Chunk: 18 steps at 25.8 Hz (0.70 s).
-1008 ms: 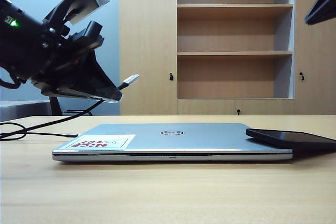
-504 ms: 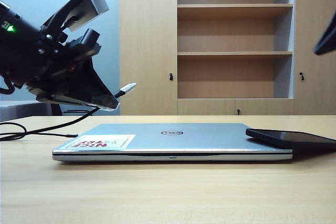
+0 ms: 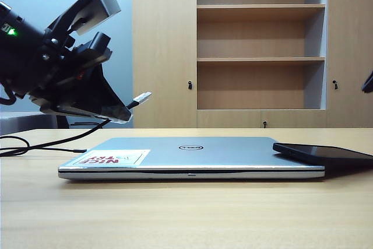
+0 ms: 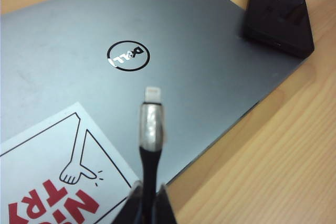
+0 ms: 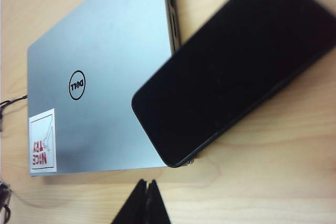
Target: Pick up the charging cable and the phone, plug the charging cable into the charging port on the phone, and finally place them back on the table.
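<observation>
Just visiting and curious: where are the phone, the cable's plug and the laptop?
phone [image 5: 231, 66]: right wrist view, middle of its dark face.
charging cable [image 4: 153, 124]: left wrist view, silver plug housing.
laptop [image 3: 221, 147]: exterior view, closed lid.

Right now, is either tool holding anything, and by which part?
The left tool grips the charging cable by its black cord just behind the silver plug. The right tool, shut above the phone, holds nothing.

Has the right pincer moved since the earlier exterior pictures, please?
Yes. Against the shelf cabinet, the right arm's dark tip at the exterior view's right edge dropped from the top shelf's level to the lower shelf's; the right pincer now hangs near the phone.
</observation>
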### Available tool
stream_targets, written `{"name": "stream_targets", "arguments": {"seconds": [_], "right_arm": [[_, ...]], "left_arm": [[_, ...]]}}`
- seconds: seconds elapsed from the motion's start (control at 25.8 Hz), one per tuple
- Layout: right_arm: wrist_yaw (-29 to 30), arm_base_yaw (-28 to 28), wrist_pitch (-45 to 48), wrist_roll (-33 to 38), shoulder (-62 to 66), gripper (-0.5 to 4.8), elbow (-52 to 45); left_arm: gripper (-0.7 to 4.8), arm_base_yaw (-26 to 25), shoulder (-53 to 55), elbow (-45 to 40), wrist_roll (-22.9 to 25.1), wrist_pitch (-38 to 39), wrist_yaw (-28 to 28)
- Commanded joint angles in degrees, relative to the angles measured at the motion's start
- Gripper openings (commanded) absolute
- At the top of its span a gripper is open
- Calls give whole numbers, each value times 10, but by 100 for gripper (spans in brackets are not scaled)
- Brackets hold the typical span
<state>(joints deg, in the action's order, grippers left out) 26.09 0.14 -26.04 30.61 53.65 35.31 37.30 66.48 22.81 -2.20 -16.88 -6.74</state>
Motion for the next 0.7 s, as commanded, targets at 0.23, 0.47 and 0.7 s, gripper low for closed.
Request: {"name": "stream_targets", "arguments": {"seconds": [0.23,0.47,0.7], "right_arm": [[39,-4,49,11,43,-5,3],[37,-3,117,16,48,-5,-34],[58,-3,218,90,47,-6,-111]], "left_arm": [[-6,1,-2,0,2,-7,-1],[-6,1,-2,0,3,-7,-1],[-6,1,-2,0,2,-7,-1]]}}
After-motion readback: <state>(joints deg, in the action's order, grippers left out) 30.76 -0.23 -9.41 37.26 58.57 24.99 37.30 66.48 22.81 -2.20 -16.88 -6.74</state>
